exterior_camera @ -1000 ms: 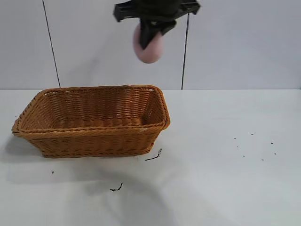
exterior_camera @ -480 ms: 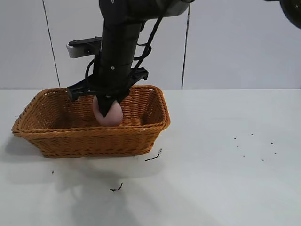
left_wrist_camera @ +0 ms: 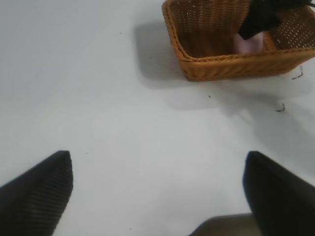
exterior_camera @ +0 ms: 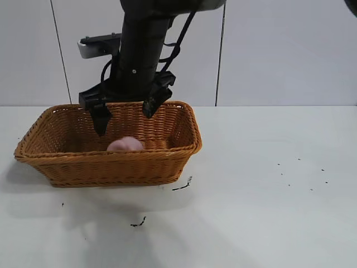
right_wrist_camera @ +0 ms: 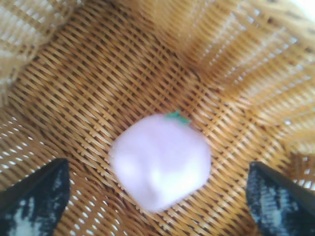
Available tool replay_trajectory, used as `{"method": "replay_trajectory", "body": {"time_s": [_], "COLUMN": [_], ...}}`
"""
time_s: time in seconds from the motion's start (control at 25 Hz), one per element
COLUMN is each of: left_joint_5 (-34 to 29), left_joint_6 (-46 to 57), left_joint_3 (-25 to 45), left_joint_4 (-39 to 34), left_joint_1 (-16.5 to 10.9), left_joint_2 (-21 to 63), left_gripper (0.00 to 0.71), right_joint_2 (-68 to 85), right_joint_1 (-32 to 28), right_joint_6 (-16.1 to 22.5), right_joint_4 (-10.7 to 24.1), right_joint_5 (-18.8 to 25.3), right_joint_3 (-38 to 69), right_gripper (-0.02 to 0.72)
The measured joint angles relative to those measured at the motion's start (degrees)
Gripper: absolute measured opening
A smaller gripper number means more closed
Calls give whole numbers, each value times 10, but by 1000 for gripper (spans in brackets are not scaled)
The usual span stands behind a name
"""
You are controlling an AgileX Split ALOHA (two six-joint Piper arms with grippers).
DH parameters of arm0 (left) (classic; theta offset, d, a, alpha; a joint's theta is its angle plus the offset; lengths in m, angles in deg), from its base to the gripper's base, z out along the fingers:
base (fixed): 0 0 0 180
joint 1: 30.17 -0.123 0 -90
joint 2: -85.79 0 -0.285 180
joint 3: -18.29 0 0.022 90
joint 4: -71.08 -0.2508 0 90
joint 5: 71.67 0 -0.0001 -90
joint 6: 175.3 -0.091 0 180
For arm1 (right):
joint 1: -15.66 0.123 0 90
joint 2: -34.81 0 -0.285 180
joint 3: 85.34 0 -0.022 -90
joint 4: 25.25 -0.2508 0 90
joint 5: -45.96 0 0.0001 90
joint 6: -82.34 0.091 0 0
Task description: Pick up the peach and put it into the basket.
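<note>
The pale pink peach [exterior_camera: 125, 144] lies on the floor of the orange-brown wicker basket [exterior_camera: 111, 162], free of any gripper. In the right wrist view the peach [right_wrist_camera: 160, 160] rests on the weave between my spread fingers. My right gripper [exterior_camera: 125, 114] hangs open just above the peach, over the basket's middle. My left gripper [left_wrist_camera: 157, 189] is open and empty over bare table, far from the basket [left_wrist_camera: 216, 61]; the peach [left_wrist_camera: 248, 43] shows there partly behind the right gripper.
The white table [exterior_camera: 268, 195] carries small dark specks [exterior_camera: 181, 186] in front of the basket. A grey wall stands behind. The right arm's column [exterior_camera: 139, 50] rises above the basket.
The right gripper came down into the basket with the peach, opened and let it go. The peach now lies on the basket floor and the gripper has risen slightly.
</note>
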Motion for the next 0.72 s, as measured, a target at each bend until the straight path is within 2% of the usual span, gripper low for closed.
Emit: {"method": "replay_trajectory", "body": {"time_s": [0.48,0.72], "left_joint_5": [0,0], "left_joint_6": [0,0], "left_joint_3": [0,0], "left_joint_4": [0,0], "left_joint_1": [0,0], "left_joint_2": [0,0], "left_gripper": [692,692], "right_joint_2": [4,4], "right_joint_1": [-234,-308], "right_joint_6": [7,7], "right_joint_4": [2,2], "right_joint_5": [50,82], "right_joint_3": [0,0], "right_gripper": [689,689]}}
